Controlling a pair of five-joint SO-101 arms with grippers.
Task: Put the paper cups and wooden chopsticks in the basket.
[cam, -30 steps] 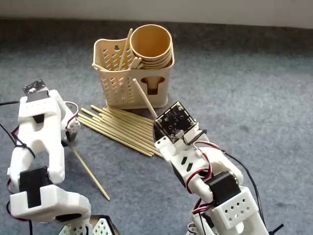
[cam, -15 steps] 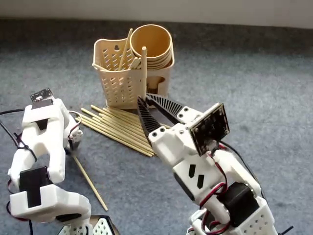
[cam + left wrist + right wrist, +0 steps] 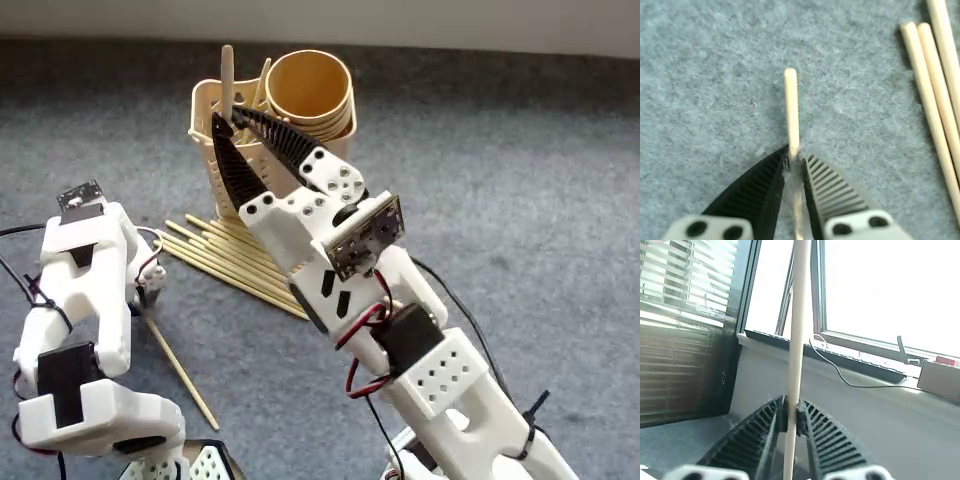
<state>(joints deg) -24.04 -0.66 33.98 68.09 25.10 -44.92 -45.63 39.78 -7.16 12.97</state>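
Over the basket (image 3: 205,100), the right pincer (image 3: 226,115) clenches a chopstick (image 3: 228,70) upright; cups (image 3: 310,90) sit inside. Next, I judge, it must lower straight and let go. The left pincer (image 3: 795,160) grasps a second chopstick (image 3: 791,110) lying on the grey carpet (image 3: 500,180), near the pile (image 3: 240,265).

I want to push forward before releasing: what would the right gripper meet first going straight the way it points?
Probably nothing close: the right gripper, shut on a pale wooden chopstick, points above the cream perforated plastic basket toward a distant window. Height over the rim is unclear.
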